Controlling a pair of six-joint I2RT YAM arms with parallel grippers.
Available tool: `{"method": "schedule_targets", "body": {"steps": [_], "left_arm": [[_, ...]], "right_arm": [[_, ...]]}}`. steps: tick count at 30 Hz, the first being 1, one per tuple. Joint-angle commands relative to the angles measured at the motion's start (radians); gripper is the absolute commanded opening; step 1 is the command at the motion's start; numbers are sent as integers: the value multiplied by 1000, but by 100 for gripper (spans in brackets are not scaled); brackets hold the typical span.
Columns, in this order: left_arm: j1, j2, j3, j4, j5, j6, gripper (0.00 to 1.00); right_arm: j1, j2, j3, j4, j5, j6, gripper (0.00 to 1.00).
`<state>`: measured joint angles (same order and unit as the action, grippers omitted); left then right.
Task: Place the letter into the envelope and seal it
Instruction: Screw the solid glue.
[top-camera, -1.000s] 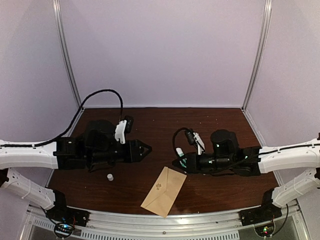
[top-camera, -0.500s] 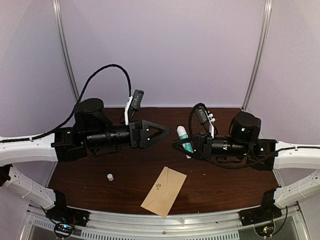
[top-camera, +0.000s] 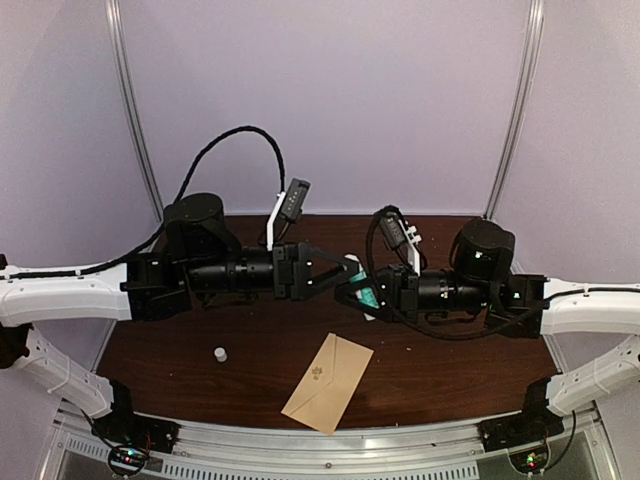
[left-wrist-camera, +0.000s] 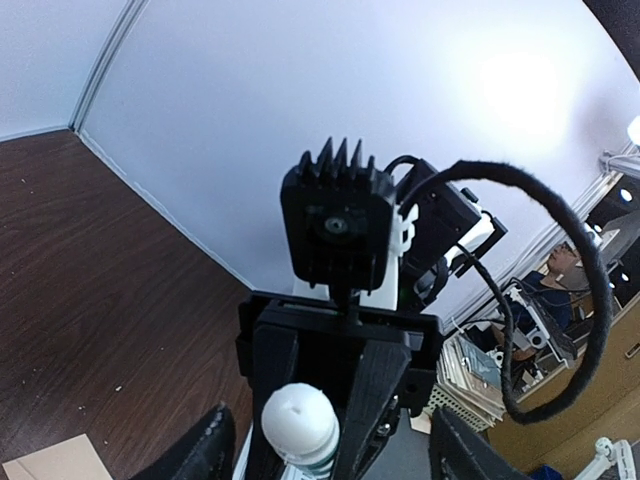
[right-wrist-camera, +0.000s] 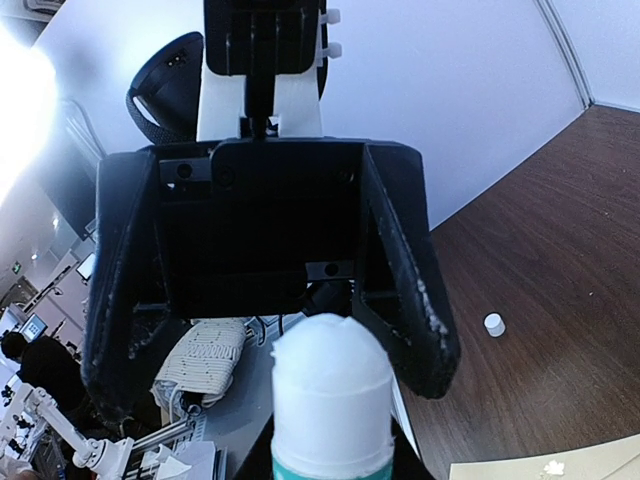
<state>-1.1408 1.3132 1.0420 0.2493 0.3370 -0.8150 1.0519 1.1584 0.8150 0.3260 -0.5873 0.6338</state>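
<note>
The tan envelope lies flat near the table's front edge, its flap side up with a small emblem. Its corner shows in the left wrist view and the right wrist view. The letter is not in view. My right gripper is raised and shut on an uncapped white and teal glue stick, also seen in the right wrist view. My left gripper is open and faces it, jaws on either side of the stick's white top. Whether they touch it I cannot tell.
A small white cap stands on the dark wood table at the front left, also in the right wrist view. White walls close in the back and sides. A metal rail runs along the front.
Both grippers have risen off the table and come together over its middle. The right one carries the glue stick. The envelope and the cap have not moved.
</note>
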Motion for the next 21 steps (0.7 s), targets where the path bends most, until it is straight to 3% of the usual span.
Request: {"method": "schedule_targets", "body": {"steps": [1, 5, 21], "left_arm": [[-7, 9, 21, 79, 22, -4, 60], [-7, 9, 15, 87, 23, -12, 48], [-6, 22, 3, 84, 12, -33, 32]], "right_arm": [[14, 13, 37, 29, -25, -11, 0], [16, 17, 42, 26, -21, -15, 0], [20, 34, 62, 6, -17, -24, 0]]}}
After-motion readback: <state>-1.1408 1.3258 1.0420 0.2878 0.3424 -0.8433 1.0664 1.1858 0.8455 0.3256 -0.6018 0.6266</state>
